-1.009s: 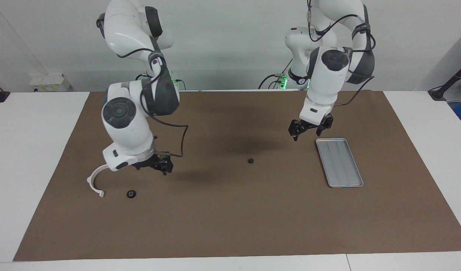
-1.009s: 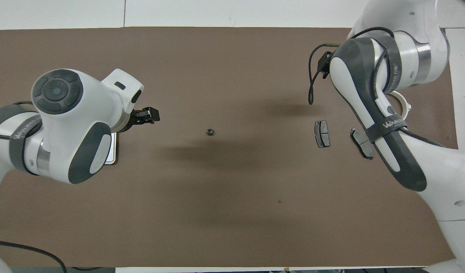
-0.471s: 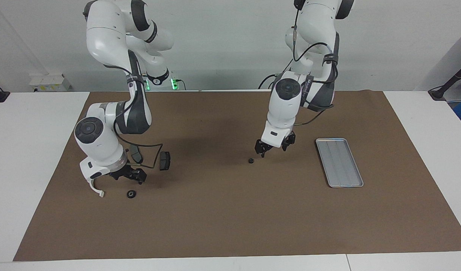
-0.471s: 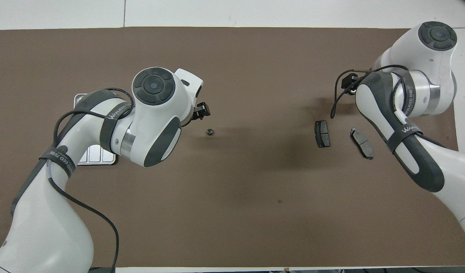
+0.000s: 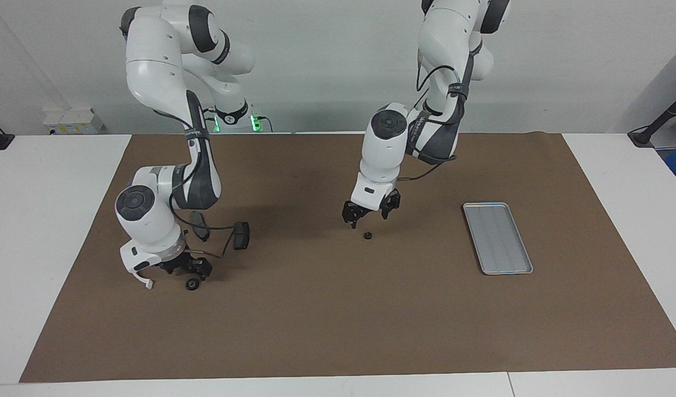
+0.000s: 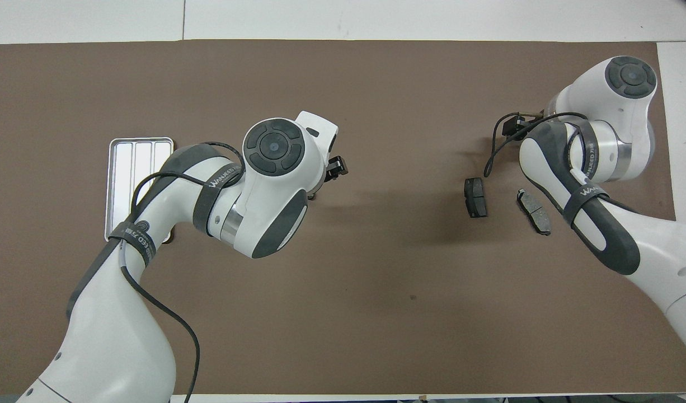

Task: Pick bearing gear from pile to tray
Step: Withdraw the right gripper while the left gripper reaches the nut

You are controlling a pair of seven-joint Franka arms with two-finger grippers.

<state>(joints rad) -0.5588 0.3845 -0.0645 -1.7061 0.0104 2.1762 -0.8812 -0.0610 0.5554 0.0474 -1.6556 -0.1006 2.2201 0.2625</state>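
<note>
Nearest the robots two dark pad plates (image 5: 241, 235); left gripper (image 5: 369, 212), jaws apart, empty, over a small black gear (image 5: 367, 236) at mat centre; tray (image 5: 498, 238) toward the left arm's end; right gripper (image 5: 187, 266), open, just above another black gear (image 5: 192, 284) beside the white arc bracket (image 5: 145, 282).

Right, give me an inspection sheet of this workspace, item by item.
Surface: brown mat on a white table.
Job's things: tray holds nothing; one small black round piece mid-mat, another at the right arm's end.
Clutter: two dark grey plates; white arc bracket, mostly hidden.
Grippers: left gripper open, just above the mid-mat piece; right gripper open, low beside the other piece.
Cables: black cable looped at the right wrist.
Surroundings: white wall; a white box behind the table.
</note>
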